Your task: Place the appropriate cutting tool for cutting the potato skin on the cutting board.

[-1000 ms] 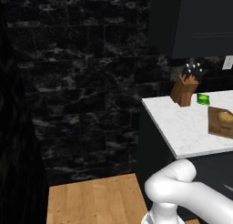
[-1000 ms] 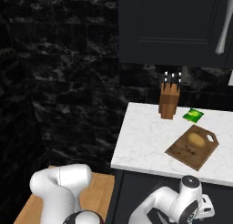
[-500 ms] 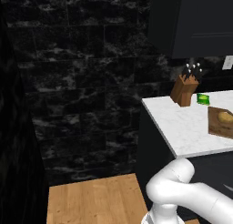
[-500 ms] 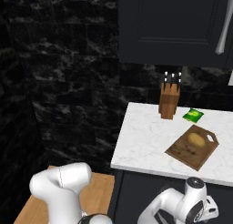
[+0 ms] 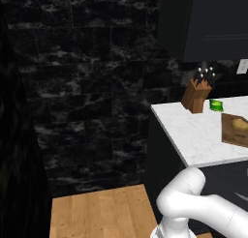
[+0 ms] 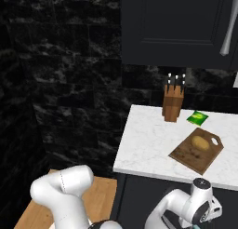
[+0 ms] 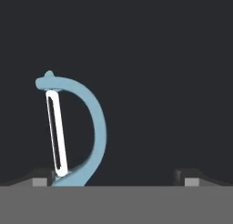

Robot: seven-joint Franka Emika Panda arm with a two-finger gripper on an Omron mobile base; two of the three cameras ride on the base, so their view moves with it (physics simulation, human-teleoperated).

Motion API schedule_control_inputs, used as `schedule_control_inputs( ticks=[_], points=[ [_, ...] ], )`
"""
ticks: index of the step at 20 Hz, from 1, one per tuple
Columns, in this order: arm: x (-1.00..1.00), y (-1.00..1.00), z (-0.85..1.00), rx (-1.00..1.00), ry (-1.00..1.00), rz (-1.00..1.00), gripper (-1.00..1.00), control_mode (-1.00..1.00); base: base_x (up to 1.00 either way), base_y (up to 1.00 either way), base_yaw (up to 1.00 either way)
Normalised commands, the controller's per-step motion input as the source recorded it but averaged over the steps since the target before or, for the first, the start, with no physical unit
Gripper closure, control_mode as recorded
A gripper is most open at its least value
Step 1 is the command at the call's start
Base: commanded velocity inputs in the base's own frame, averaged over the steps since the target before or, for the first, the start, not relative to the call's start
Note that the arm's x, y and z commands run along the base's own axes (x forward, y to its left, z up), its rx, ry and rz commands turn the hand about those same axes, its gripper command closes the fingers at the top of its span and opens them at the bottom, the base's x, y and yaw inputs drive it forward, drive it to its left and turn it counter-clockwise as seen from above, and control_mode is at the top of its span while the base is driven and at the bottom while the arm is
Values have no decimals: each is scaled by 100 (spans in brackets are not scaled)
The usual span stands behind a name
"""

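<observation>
The peeler (image 7: 75, 127), pale blue with a silvery blade, stands up from the left fingertip (image 7: 40, 175) in the hand view. Its long axis runs nearly along the line of the fingers, with the bow curving toward the gap between them. The right fingertip (image 7: 187, 175) sits well apart from it. Whether the jaws actually clamp the handle cannot be told, since the handle's lower end is hidden behind the gripper.

The cutting board (image 6: 183, 154) lies on the white counter (image 6: 144, 144), up and to the right of the arm's low elbow, with the potato (image 6: 200, 142) on it. A knife block (image 6: 173, 102) and a green packet (image 6: 197, 117) stand behind it. No writing is legible anywhere.
</observation>
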Motion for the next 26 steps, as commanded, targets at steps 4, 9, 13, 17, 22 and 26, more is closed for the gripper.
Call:
schedule_control_inputs(
  ticks=[4, 9, 13, 17, 22, 26],
  points=[
    [-11, -29, -59, 0, 8, 6, 100, -100, 0, 0, 0],
    [-19, -9, -38, 0, 3, 0, 100, -100, 0, 0, 0],
    [-86, -36, -38, 4, -8, -1, 100, -100, 0, 0, 0],
    [-75, -40, -5, 7, -13, -1, 100, -100, 0, 0, 0],
    [-53, -9, 86, 0, -10, 0, 100, -100, 0, 0, 0],
    [-12, 40, 100, 0, -1, 0, 100, -100, 0, 0, 0]
  ],
)
